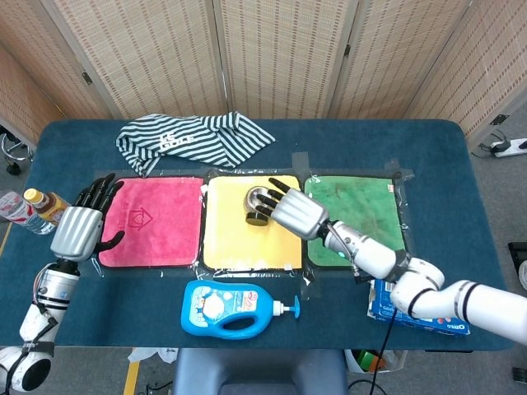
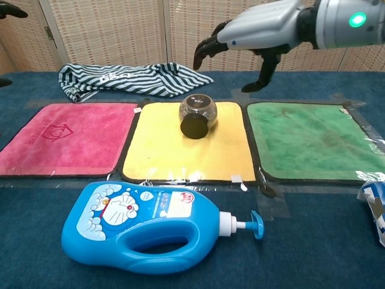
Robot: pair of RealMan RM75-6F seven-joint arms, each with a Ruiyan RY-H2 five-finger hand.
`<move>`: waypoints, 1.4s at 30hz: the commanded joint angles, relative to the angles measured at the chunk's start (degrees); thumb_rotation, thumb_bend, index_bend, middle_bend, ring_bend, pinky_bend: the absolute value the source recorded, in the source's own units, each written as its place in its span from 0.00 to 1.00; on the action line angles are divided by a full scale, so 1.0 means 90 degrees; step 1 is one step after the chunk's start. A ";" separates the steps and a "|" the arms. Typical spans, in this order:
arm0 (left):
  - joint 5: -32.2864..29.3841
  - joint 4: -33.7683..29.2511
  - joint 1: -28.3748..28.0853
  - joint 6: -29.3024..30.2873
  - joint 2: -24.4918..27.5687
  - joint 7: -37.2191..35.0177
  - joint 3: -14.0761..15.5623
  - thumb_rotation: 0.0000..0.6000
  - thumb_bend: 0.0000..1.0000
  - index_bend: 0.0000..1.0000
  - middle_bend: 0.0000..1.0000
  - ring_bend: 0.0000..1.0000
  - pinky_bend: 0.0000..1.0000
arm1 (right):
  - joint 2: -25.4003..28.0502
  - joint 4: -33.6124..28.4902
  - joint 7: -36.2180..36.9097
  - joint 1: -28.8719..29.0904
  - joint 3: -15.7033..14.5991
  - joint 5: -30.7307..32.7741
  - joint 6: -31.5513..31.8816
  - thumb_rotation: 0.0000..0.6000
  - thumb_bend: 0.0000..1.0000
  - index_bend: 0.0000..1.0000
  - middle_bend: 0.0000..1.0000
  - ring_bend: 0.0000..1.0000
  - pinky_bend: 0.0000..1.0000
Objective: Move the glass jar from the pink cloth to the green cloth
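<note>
glass jar (image 2: 197,115) on its side, below right hand (image 2: 251,33)
</note>
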 commanded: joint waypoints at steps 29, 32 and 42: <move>-0.0104 0.0348 0.0529 -0.0222 0.0014 -0.0613 0.0044 1.00 0.30 0.00 0.00 0.00 0.17 | -0.2528 0.3348 0.0936 0.1941 -0.0408 0.0949 -0.1336 1.00 0.69 0.27 0.20 0.22 0.00; -0.0123 0.0387 0.0556 -0.0254 0.0006 -0.0649 0.0036 1.00 0.30 0.00 0.00 0.00 0.17 | -0.2642 0.3528 0.1034 0.1991 -0.0444 0.0963 -0.1327 1.00 0.69 0.28 0.21 0.22 0.00; -0.0160 0.0437 0.0606 -0.0349 -0.0024 -0.0694 0.0003 1.00 0.30 0.00 0.00 0.00 0.17 | -0.2862 0.4031 0.1315 0.2105 -0.0615 0.0958 -0.1416 1.00 0.69 0.30 0.23 0.24 0.00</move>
